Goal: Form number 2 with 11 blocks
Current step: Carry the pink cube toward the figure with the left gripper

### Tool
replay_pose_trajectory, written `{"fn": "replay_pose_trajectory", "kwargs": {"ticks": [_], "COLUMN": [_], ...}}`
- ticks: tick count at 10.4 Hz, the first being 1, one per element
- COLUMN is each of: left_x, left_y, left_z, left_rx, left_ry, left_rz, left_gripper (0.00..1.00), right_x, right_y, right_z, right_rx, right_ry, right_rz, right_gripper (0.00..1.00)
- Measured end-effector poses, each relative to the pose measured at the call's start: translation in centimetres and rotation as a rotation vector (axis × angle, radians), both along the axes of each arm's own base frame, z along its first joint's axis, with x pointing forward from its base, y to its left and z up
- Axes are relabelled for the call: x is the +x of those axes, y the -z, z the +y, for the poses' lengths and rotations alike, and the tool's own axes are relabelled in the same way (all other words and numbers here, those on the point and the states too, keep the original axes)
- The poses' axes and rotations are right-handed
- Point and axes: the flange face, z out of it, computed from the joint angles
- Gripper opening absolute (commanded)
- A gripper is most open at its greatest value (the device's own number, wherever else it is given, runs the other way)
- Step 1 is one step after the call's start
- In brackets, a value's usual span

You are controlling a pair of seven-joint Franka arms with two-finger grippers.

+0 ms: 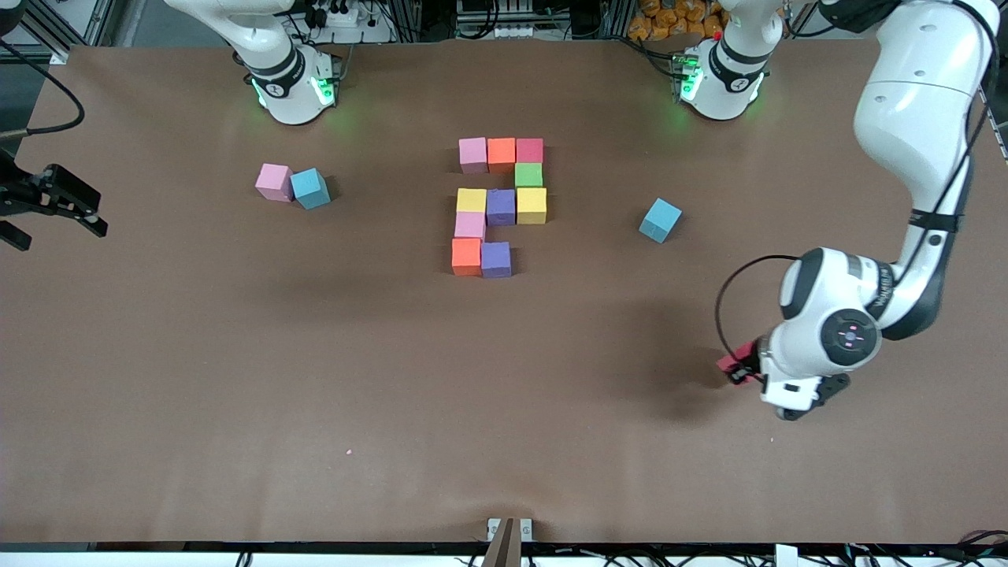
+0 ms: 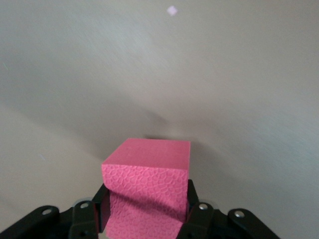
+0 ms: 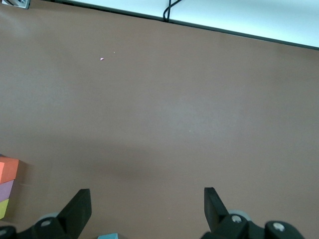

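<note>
Twelve coloured cubes and two light-blue cubes.

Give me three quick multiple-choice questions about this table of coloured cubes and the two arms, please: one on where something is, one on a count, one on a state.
1. Where is the crimson cube that is not on the table?
A. Between the left gripper's fingers
B. On top of the green cube
C. Under the right gripper

2. How many cubes sit in the unfinished digit?
A. Seven
B. Ten
C. Twelve

3. How does the right gripper stand?
A. Shut on a light-blue cube
B. Shut on nothing
C. Open, holding nothing

Answers:
1 A, the left wrist view shows it clamped between the fingers.
2 B, ten touching cubes count out in the front view.
3 C, its fingers stand wide apart over bare table.
</note>
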Motion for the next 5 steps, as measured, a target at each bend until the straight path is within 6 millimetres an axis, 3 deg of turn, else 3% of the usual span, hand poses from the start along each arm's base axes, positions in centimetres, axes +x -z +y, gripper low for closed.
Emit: {"fn": "replay_pose_trajectory", "kwargs": {"ticks": [5], "left_x": [-2.7], "left_y": [-1.5], "left_z": [-10.8], "left_rx": [-0.096], "left_ry": [-0.278], "left_rz": [0.039], "left_gripper": [0.61], "right_x": [0.7], "right_y": [1.6], "right_z": [1.1], "right_rx": [0.003], "right_ry": [-0.017], "right_rz": [0.041], "right_gripper": [1.0]}}
